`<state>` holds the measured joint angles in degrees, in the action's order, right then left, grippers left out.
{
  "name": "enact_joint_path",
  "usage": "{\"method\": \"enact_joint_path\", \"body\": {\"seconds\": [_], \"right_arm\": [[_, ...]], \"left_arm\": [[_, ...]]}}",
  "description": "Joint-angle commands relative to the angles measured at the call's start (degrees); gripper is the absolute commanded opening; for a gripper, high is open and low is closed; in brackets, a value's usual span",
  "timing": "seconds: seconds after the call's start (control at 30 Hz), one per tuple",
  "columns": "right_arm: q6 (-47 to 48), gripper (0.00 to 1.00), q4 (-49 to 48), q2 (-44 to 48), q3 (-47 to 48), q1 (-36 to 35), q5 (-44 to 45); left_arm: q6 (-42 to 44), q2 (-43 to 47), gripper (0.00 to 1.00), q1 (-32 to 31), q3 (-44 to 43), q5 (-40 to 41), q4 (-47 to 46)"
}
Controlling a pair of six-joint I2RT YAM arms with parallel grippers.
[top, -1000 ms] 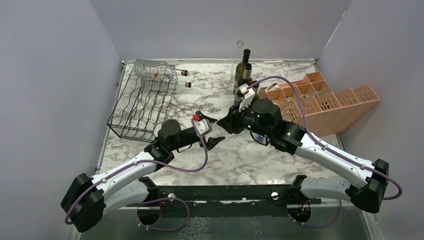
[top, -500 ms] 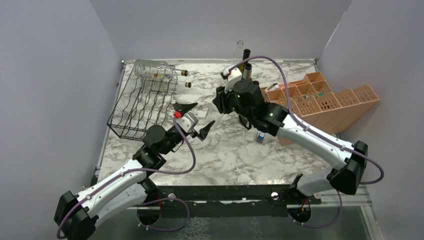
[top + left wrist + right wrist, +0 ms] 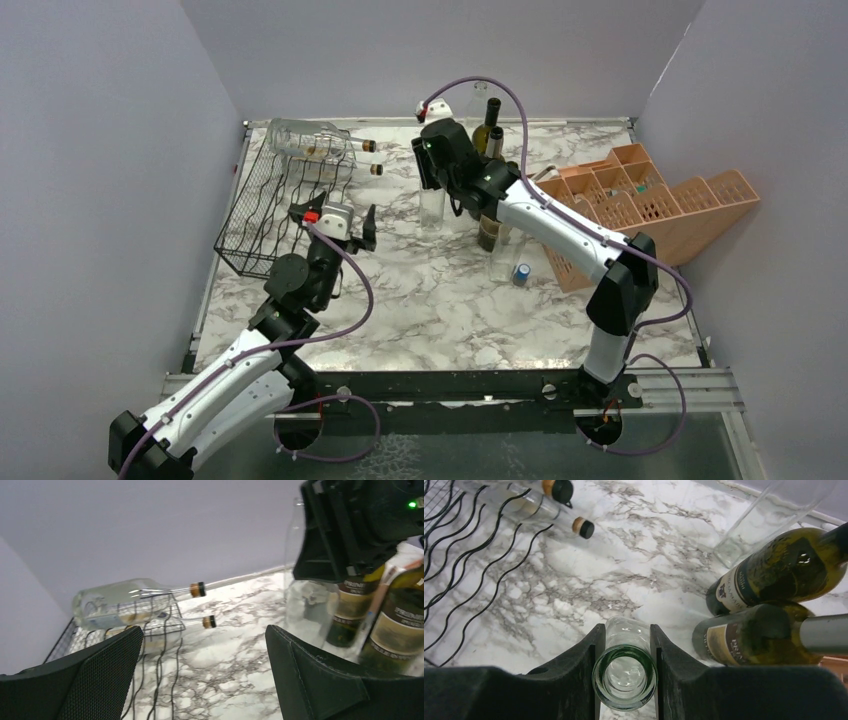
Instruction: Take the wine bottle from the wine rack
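The left end effector (image 3: 205, 677) stands wide, empty and drawing back after passing a bottle to the right end effector. The right end effector (image 3: 624, 642) clamps the neck of an upright clear bottle (image 3: 625, 677), apparently to stand it on the table (image 3: 440, 310) beside the dark bottles (image 3: 769, 580).
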<state>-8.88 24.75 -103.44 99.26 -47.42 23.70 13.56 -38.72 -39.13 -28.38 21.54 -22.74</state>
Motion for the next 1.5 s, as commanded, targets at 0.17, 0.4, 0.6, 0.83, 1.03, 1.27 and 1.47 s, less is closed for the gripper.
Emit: {"method": "enact_joint_path", "body": {"seconds": [0.17, 0.4, 0.6, 0.83, 1.03, 1.27, 1.47], "right_arm": [[-0.1, 0.18, -0.4, -3.5, 5.4, 4.2, 1.5], [-0.6, 0.19, -1.0, -5.1, 5.5, 5.3, 1.0], [-0.8, 0.19, -2.1, -5.3, 4.7, 5.9, 0.9], [-0.3, 0.20, -4.7, -3.9, 1.5, 7.2, 0.6], [-0.1, 0.26, -4.7, -3.8, 1.0, 7.7, -0.2], [0.9, 0.44, -5.5, -2.2, -0.8, 7.7, -2.8], [1.9, 0.63, -4.3, -0.1, -0.8, 7.7, -4.5]], "left_arm": [[-2.1, 3.3, 0.99, 4.0, -1.6, 6.8, 0.3], [-3.0, 3.1, 0.98, 4.5, -1.5, 6.3, 0.5], [-2.9, 2.9, 0.98, 4.6, -1.6, 6.5, 0.6], [-3.1, 2.5, 0.98, 4.7, -1.6, 6.3, 0.7], [-3.1, 2.3, 0.98, 4.7, -1.6, 6.2, 0.8], [-3.4, 1.9, 0.98, 4.8, -1.6, 6.0, 0.8], [-3.6, 1.6, 0.98, 4.8, -1.5, 5.8, 0.9]]}}
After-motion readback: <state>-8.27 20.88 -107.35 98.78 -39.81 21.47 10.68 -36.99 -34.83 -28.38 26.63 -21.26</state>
